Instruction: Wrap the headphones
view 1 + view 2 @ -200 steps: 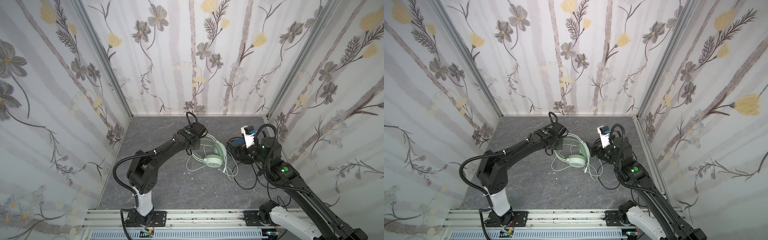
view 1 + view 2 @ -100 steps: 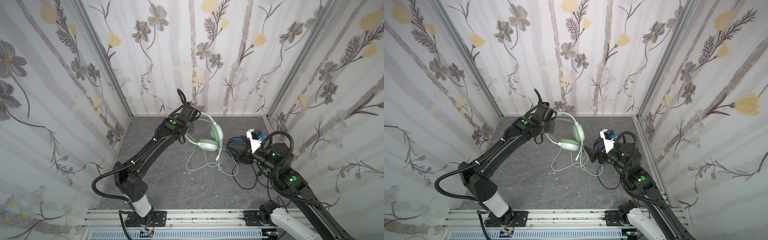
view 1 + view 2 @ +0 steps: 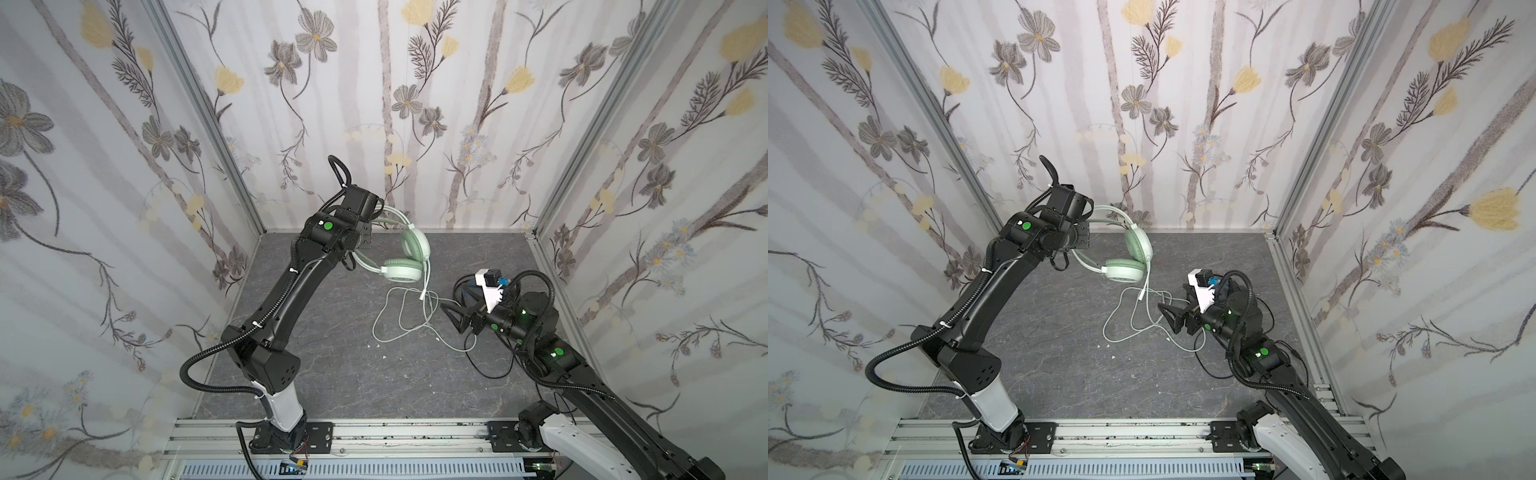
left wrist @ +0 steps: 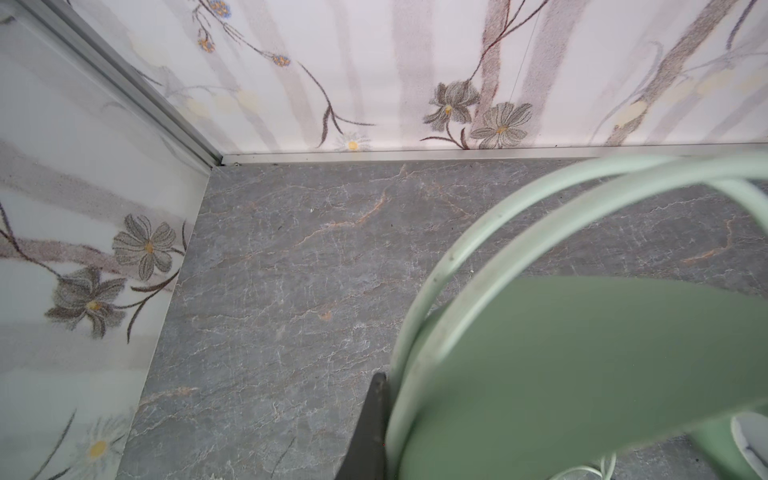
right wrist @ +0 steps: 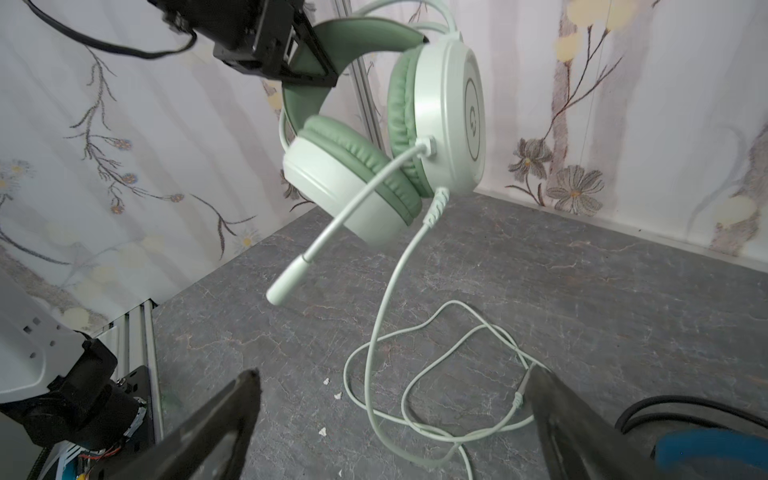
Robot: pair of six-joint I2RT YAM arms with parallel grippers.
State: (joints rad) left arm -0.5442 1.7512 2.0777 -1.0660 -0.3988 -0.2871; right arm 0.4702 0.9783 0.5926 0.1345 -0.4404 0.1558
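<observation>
With your left gripper (image 3: 362, 241) clamping the pale mint plastic headset (image 3: 402, 270), its whitish cable (image 3: 401, 320) (looped loosely) could snag your wide-open right gripper (image 3: 453, 318).

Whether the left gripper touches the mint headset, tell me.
Touching. The right wrist view shows the left gripper shut on the mint headset, at its headband.
</observation>
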